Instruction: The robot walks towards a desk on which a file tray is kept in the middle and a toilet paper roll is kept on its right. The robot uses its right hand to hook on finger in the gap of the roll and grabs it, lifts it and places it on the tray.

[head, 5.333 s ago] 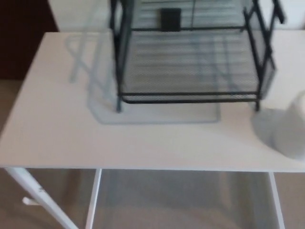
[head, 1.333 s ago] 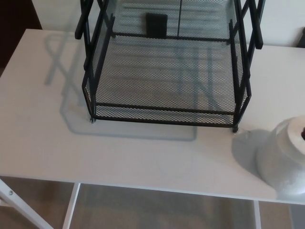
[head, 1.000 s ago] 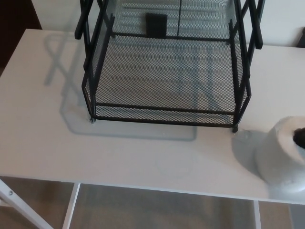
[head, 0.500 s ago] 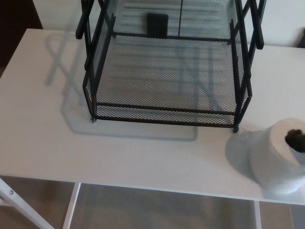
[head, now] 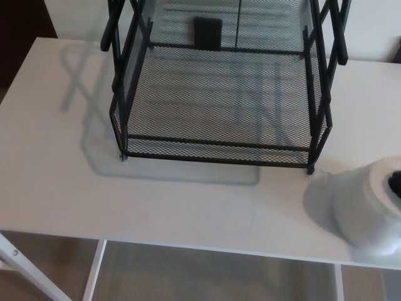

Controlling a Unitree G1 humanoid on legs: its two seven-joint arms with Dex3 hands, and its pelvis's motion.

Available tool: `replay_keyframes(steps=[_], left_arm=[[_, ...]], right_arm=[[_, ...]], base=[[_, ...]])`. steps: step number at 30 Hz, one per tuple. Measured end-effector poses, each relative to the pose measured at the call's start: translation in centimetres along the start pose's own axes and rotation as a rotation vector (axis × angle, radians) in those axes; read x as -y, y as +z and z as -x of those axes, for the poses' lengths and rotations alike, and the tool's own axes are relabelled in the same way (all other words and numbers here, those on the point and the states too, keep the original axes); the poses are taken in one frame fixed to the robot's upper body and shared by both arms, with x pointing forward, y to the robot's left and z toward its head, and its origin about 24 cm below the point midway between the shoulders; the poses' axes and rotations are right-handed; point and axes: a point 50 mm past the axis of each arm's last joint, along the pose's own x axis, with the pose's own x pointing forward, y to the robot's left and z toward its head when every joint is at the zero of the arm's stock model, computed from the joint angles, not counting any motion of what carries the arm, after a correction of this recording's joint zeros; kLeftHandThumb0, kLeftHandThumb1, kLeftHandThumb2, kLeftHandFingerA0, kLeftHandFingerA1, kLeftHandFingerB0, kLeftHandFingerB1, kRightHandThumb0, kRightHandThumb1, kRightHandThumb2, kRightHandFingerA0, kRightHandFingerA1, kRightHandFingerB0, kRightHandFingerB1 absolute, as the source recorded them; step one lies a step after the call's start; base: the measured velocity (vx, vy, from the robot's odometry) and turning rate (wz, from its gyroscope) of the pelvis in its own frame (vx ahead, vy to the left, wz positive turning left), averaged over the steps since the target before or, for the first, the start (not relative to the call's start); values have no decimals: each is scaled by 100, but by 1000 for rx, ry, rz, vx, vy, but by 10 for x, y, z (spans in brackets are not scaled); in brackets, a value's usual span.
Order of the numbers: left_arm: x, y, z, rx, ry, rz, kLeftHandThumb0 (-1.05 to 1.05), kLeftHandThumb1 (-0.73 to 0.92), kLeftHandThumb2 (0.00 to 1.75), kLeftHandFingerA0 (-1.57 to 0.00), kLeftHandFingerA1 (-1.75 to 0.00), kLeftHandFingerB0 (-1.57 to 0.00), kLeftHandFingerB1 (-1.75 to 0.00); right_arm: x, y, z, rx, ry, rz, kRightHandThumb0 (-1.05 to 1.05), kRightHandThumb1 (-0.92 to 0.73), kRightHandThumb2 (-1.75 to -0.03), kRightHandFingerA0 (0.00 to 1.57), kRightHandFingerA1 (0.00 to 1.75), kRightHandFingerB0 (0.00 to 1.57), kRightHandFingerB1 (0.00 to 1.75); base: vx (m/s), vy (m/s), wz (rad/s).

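Toilet paper roll (head: pixel 366 204) sits on the white desk (head: pixel 56 163), near the front right corner of the black mesh file tray (head: pixel 219 143). Only 1 dark tip of the right hand (head: pixel 396 182) shows at the roll's core, so its grasp cannot be told.

Beige floor (head: pixel 62 251) under the near edge — dark brown panel (head: pixel 19 19) upper left.

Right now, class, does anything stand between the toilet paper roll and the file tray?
Nothing lies on the desk between them. Only the front wall and right corner post of the file tray face the toilet paper roll, so it likely must be lifted over them.
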Motion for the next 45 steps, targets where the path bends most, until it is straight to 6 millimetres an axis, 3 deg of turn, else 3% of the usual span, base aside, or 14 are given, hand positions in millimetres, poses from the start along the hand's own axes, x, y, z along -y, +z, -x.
replay_keyframes(steps=[3,9,11,12,13,14,16,17,22,23,24,30,37,45], left_arm=[[0,0,0,0,0,0,-66,92,70,-43,-41,-26,-34],[0,0,0,1,-1,0,-65,92,70,-43,-42,-26,-34],[0,0,0,1,-1,0,-65,92,70,-42,-41,-26,-34],[0,0,0,0,-1,0,-64,92,69,-42,-41,-26,-34],[0,0,0,0,-1,0,-64,92,69,-42,-41,-26,-34],[0,-1,0,-1,-1,-1,-65,92,69,-42,-41,-26,-34],[0,-1,0,-2,-1,-2,-68,92,70,-43,-42,-27,-35],[0,-2,1,-4,-1,-3,-66,92,71,-42,-41,-26,-34],[0,-6,2,-14,-1,-12,-65,92,70,-44,-41,-27,-34],[0,-7,2,-14,-1,-13,-65,92,70,-44,-41,-26,-34],[0,-7,2,-15,-1,-13,-65,91,67,-46,-42,-28,-35],[0,-7,1,-20,1,-3,-65,92,69,-45,-42,-26,-34],[-1,-8,3,-15,1,-17,-67,92,70,-44,-41,-27,-34],[-1,-9,4,-15,0,-23,-66,92,69,-45,-41,-27,-34]], right_arm=[[-2,-1,-1,5,-35,-2,-37,-53,-87,110,141,102,86],[-5,0,-2,20,-105,-15,-32,-49,-92,112,143,103,84],[-5,0,-3,27,-134,-22,-29,-40,-104,128,127,98,92],[-3,0,-3,30,-150,-22,-36,-41,-101,121,129,102,88],[-2,0,-2,32,-166,-21,-25,-49,-108,105,152,95,94],[0,-1,-2,33,-183,-20,-30,-45,-97,114,135,106,78],[5,-3,0,32,-225,-17,-26,-42,-99,118,122,101,84],[9,-6,1,30,-253,-15,-22,-49,-88,111,128,105,72],[48,-20,14,-5,-427,1,-17,-56,-75,102,138,100,71],[57,-23,18,-12,-460,7,-18,-56,-78,103,125,102,71],[66,-25,21,-18,-495,12,-19,-52,-89,103,135,101,74],[145,-30,45,-6,-805,61,-24,-62,-69,94,161,92,70],[201,-12,57,91,-999,83,-29,-67,-68,93,168,90,74],[237,31,37,274,-1015,56,-29,-66,-67,87,160,89,73]], base=[[0,0,0],[0,0,0],[0,0,0],[0,0,0],[0,0,0],[0,0,0],[0,0,0],[0,0,0],[0,0,0],[0,0,0],[0,0,0],[0,0,0],[0,0,0],[0,0,0]])
